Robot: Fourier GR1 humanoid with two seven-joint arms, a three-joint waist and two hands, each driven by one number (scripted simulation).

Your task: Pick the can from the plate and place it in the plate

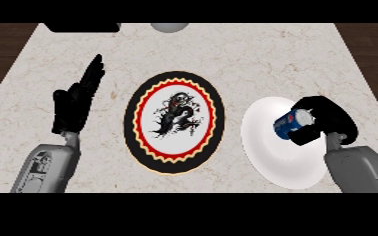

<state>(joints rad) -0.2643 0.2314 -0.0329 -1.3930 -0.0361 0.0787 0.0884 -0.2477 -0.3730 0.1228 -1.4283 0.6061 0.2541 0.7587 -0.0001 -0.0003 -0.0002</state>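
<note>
1. Marble worktop (221, 50) fills the view, dark wood floor past its edges at 10 and 2 o'clock; a black block and a grey round thing sit at the far edge, 12 o'clock.
2. White plate (269, 140) at 4 o'clock is the source; patterned plate (175, 121) with black rim, red ring and dark motif sits at centre, presumably the target.
3. Right hand (325, 120) is over the white plate, fingers (306, 134) curled round the blue can (289, 124), which lies tilted.
4. Can is over the white plate; can't tell if it's lifted clear.
5. Left hand (77, 97) rests at 9 o'clock, fingers straight and pressed together, holding nothing.
6. Status: grasp looks made. Left: lift, carry toward 9 o'clock onto the patterned plate, release.
</note>
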